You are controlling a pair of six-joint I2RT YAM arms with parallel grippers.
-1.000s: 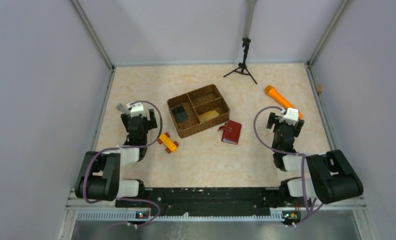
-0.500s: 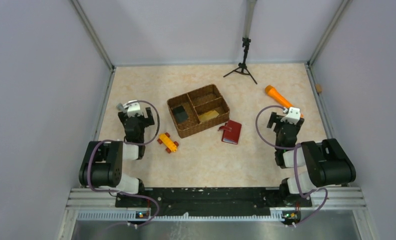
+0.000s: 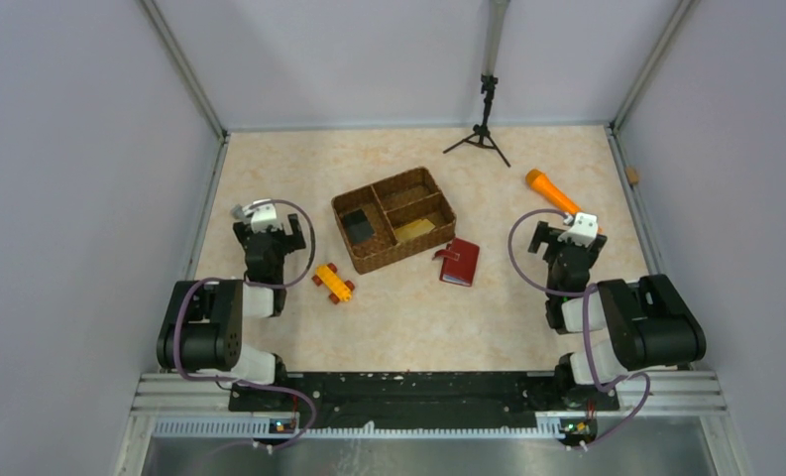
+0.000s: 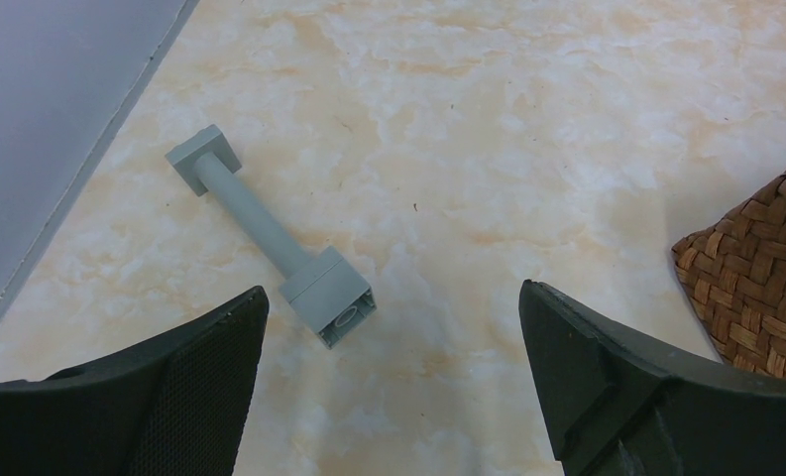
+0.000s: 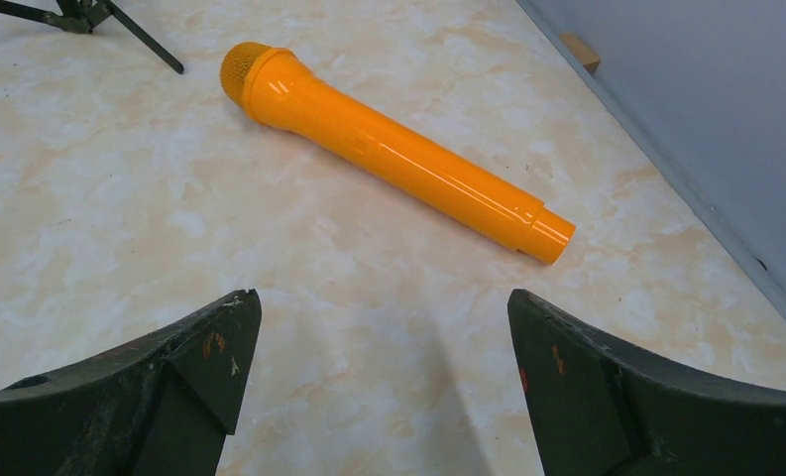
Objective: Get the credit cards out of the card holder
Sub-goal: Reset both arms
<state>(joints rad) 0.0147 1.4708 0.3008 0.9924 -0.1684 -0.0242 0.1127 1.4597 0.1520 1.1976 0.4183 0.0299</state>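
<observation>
On my left, the left gripper [image 4: 391,297] hangs with its jaws spread and nothing between them, above a grey block piece [image 4: 270,238] lying on the table. Next comes the toy car [image 3: 334,283], then the wicker basket [image 3: 398,261]. The black card [image 3: 358,228] lies in its left compartment and the gold card [image 3: 415,228] in its near right one. The card holder [image 3: 459,262] lies shut just right of the basket. The right gripper [image 5: 384,302] is spread too, empty, near an orange microphone [image 5: 389,149].
</observation>
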